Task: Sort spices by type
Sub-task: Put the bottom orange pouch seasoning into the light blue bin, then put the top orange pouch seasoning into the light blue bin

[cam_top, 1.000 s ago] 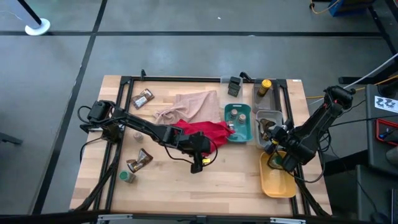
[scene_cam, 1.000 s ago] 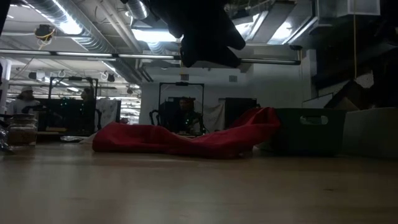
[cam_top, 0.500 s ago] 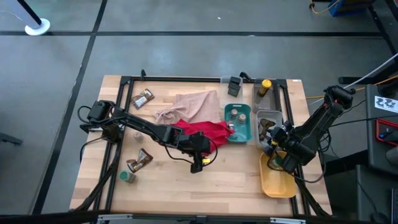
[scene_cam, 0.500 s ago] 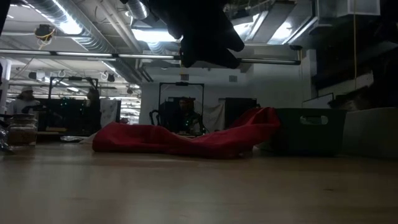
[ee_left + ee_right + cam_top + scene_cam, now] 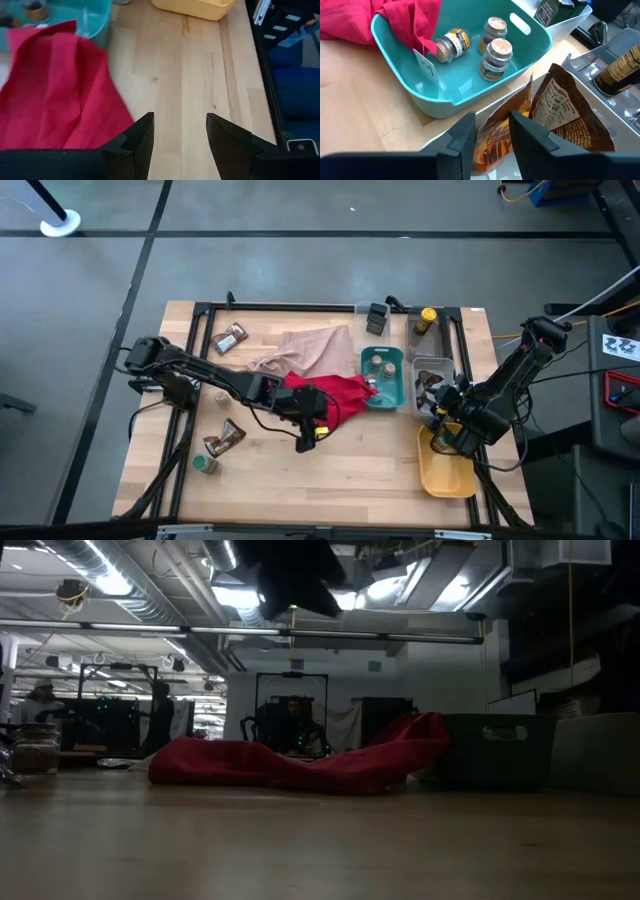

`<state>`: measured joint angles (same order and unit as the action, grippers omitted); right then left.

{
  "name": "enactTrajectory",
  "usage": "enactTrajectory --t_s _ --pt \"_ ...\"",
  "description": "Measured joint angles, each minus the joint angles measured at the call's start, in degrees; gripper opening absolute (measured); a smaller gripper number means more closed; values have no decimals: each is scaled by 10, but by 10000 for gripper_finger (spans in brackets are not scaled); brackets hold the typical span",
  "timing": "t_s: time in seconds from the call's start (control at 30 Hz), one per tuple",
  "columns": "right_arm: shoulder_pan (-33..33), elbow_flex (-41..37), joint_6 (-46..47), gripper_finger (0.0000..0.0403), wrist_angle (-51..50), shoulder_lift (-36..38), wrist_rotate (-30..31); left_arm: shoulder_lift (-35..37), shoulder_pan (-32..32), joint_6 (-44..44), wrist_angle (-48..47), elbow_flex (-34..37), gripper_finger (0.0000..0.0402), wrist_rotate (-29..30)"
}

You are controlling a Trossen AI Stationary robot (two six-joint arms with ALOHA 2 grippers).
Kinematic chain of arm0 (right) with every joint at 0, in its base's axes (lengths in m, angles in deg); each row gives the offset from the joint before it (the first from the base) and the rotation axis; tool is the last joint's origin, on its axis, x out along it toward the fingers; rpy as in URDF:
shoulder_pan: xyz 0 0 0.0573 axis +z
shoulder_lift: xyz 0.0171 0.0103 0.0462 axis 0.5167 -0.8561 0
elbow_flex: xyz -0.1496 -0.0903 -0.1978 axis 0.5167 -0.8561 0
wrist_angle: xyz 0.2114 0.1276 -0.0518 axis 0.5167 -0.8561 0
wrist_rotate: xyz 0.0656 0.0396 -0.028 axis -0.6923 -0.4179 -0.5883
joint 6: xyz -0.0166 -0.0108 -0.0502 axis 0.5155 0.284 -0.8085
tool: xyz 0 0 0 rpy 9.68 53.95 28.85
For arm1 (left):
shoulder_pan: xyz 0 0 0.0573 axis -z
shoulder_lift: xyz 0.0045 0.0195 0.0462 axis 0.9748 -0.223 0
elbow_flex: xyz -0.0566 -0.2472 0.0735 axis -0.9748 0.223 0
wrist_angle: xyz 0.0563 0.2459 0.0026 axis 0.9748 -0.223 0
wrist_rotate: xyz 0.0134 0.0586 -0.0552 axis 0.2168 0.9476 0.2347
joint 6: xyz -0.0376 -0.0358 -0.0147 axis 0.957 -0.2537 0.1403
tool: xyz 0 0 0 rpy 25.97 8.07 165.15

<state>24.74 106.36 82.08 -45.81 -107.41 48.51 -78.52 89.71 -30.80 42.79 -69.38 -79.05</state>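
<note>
Left gripper (image 5: 303, 442) now farther left along red cloth (image 5: 335, 393); right gripper (image 5: 437, 417) parted.

We saw the low view dim and backlit, ceiling lights (image 5: 110, 582) glaring while the tabletop (image 5: 320, 840) lay blurred in shadow. The high view was evenly lit, with soft shadows. Both wrist views were bright, their near fingers (image 5: 135, 145) out of focus.

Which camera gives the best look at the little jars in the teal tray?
The right wrist view: the three jars fill the teal tray, two upright and one on its side, with labels visible. The high view shows them only as small dots. The left wrist view catches just a tray corner, and the low view shows no jars in it.
</note>
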Motion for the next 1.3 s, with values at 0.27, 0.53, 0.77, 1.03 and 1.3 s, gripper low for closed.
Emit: enactTrajectory --t_s 0.27,0.53,0.77,1.03,1.3 --pt "0 0 1 120 0 38 0 72 -11 85 -148 0 164 102" --pt "0 0 2 120 0 48 0 113 -69 149 -270 0 164 143" --pt "0 0 4 120 -1 60 1 113 -113 131 -265 0 164 143" --pt "0 20 4 120 -4 74 105 113 -136 120 -265 0 164 143" --pt "0 51 -1 120 -3 74 110 113 -154 120 -277 0 164 142"
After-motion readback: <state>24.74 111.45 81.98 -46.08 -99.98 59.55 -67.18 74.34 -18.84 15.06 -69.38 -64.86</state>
